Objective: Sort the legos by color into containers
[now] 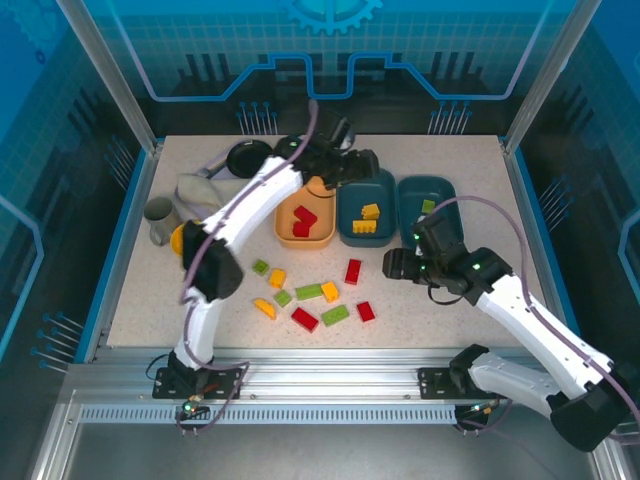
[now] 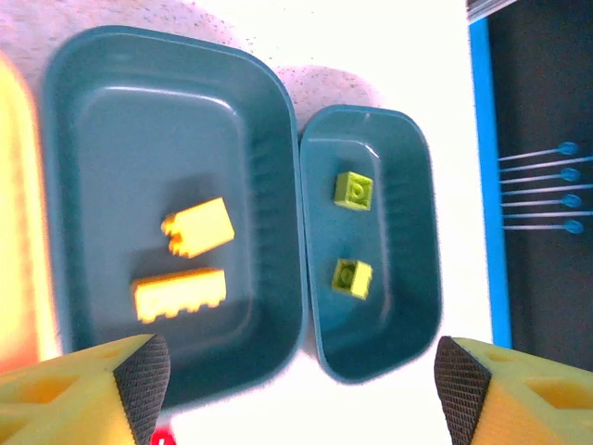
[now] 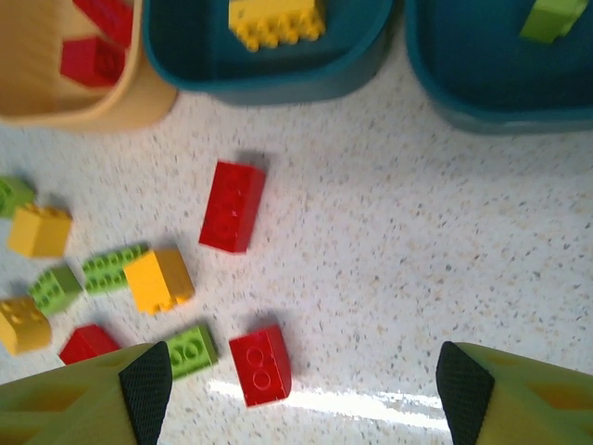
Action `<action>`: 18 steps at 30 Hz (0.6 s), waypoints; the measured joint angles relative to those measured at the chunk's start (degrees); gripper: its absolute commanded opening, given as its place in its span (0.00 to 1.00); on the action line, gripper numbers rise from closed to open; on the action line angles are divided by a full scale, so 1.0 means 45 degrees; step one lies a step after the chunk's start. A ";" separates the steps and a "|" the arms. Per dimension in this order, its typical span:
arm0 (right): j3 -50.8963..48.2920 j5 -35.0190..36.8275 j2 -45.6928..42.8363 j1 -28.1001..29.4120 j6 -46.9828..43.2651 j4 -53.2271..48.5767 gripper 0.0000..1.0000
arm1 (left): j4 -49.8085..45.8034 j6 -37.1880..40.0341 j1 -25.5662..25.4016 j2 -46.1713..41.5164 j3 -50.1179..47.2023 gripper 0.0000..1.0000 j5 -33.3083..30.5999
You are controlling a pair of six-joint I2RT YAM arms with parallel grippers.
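On the left of the row sits the orange-yellow tray (image 1: 320, 240) with two red bricks (image 1: 302, 222) in it. Just beside it is the middle teal tray (image 2: 111, 130), holding two yellow bricks (image 2: 197, 228), and then the right teal tray (image 2: 408, 232), holding two green bricks (image 2: 354, 188). So each colour already has its home.

The left gripper (image 2: 302, 385) hangs above the teal trays with its fingers spread wide and nothing between them. We judge that it now needs another brick.

The loose legos (image 1: 310, 293), about ten in all three colours, lie on the table in front of the trays, nearer the arm bases.

The right gripper (image 3: 304, 385) hovers just right of that scatter, its jaws also wide apart and empty. A small red brick (image 3: 260, 364) lies closest to the gap between its fingers, and a long red brick (image 3: 233, 206) lies further toward the trays.

The step in hand, as we read it, is the next pick. We would share the work by side: the left arm takes reds for the orange-yellow tray, and the right arm takes greens for the right teal tray.

We would choose bricks that stand apart — the small red one, or the single green brick (image 3: 192, 349) near it. The long green brick (image 3: 113, 267) touches an orange brick (image 3: 159, 279), so that pair can wait.

For a clean grip, we would turn the wrist so the jaws span the brick's short side. We would then come straight down, close gently, and lift clear before swinging across — a low carry could clip a tray rim.
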 measured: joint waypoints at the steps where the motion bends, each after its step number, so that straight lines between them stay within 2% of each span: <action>1: 0.0000 0.0019 0.0311 0.0291 0.0010 0.0010 0.78 | 0.0325 -0.0102 0.0083 -0.1205 -0.1205 0.80 -0.0019; 7: 0.0005 -0.0034 0.2725 0.1452 0.0568 0.0821 0.78 | 0.2059 -0.0597 0.0782 -0.7407 -0.8568 0.81 -0.0117; 10: 0.0253 -0.0044 0.4041 0.1705 0.0967 0.1277 0.77 | 0.2506 -0.1001 0.0860 -0.9656 -1.2065 0.82 -0.0112; 14: 0.0811 0.0005 0.5314 0.1729 0.1438 0.1719 0.75 | 0.2254 -0.1574 0.0860 -1.2012 -1.5203 0.82 -0.0117; 18: 0.1107 0.0019 0.5824 0.1855 0.1734 0.2045 0.74 | 0.1647 -0.2093 0.0860 -1.4056 -1.6504 0.82 -0.0180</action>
